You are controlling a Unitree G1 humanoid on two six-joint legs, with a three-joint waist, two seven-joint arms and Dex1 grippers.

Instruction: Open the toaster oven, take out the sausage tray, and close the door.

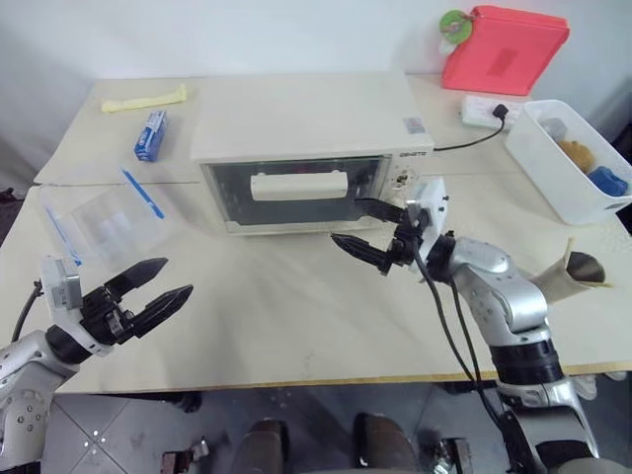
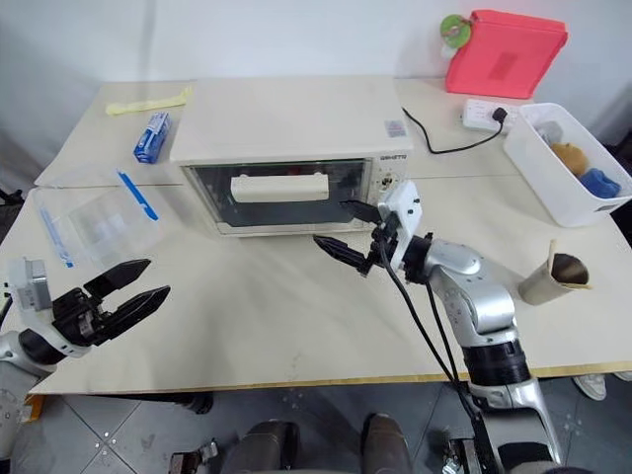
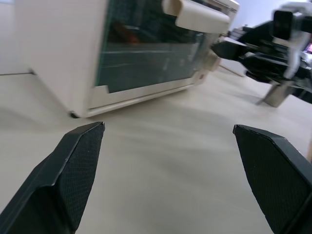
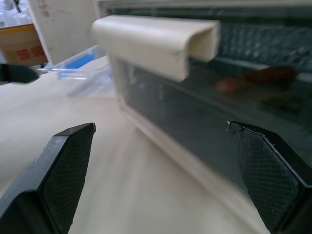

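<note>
The cream-white toaster oven (image 1: 306, 118) stands mid-table with its glass door (image 1: 232, 196) shut and its cream bar handle (image 1: 298, 185) across the front. Through the glass a reddish sausage shape (image 4: 258, 78) shows dimly; the sausage tray under it is hard to make out. My right gripper (image 1: 346, 220) hovers open just in front of the door's right end, below and right of the handle (image 4: 156, 44). It holds nothing. My left gripper (image 1: 178, 276) is open and empty low over the table's front left, well short of the oven (image 3: 63, 44).
A clear plastic box with blue clips (image 1: 104, 222) lies left of the oven, with a blue packet (image 1: 151, 135) behind it. At the right stand a white bin (image 1: 573, 158), a red case (image 1: 504, 47), a power strip (image 1: 489, 112) with the black cord (image 1: 464, 145), and an upright cup (image 1: 578, 269).
</note>
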